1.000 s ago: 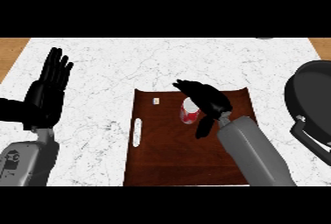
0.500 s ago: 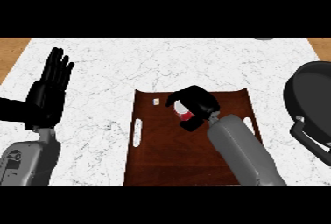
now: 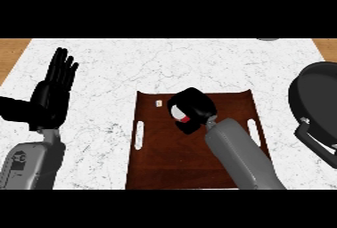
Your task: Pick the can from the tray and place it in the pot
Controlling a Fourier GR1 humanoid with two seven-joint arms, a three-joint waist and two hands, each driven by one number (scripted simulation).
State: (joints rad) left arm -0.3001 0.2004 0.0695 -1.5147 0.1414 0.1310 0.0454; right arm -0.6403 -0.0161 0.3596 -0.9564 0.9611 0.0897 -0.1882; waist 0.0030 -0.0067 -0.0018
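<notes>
Since a second ago, your right hand (image 3: 193, 104) has gone from spread fingers to fingers curled round the can (image 3: 183, 117), over the tray's upper middle. You have the white counter (image 3: 132, 67), the brown tray (image 3: 164, 160), the dark pot (image 3: 319, 98) at right, and your left hand (image 3: 51, 95) resting open at left, fingers up.

Single head view, set above the near side of the counter (image 3: 164, 67) and facing steeply down onto its top. The left forearm (image 3: 33, 162) and right forearm (image 3: 240, 156) enter from the lower edge. The tray (image 3: 164, 164) lies mid-frame, near the lens; the pot (image 3: 316, 98) is cut by the right edge.
</notes>
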